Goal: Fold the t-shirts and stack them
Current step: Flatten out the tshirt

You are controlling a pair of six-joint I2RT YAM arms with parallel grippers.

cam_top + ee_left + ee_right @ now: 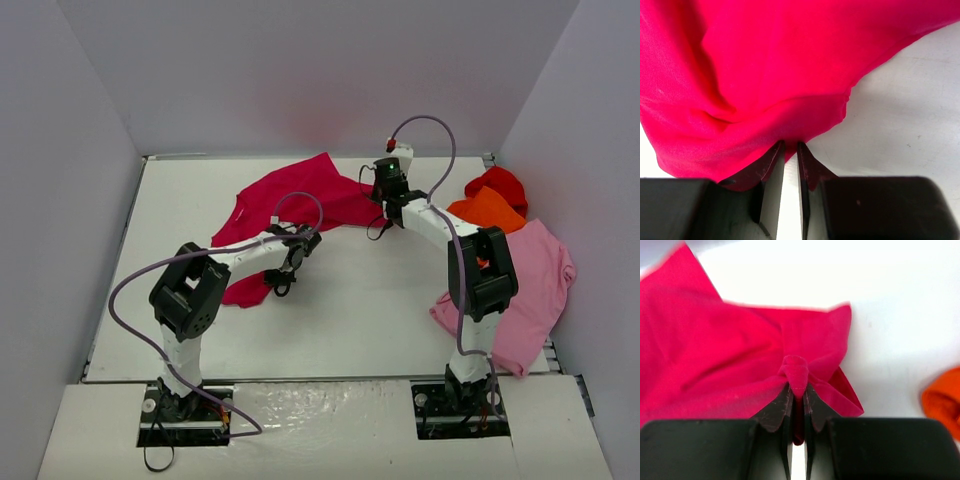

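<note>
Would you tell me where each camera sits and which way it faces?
Top external: above and behind the bases, looking down on the table; both arms show.
Left wrist: on the left arm, looking along the left gripper to the crimson shirt bunched at its tips.
Right wrist: on the right arm, looking along the right gripper, shut on a fold of that shirt; orange shirt at right.
Shared: both wrist views see the crimson shirt.

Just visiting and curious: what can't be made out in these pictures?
- Top view: orange shirt covers part of the red shirt; right arm hides part of the pink shirt.
- Left wrist view: crimson shirt runs off top and left edges.
- Right wrist view: orange shirt cut by right edge, blurred.
</note>
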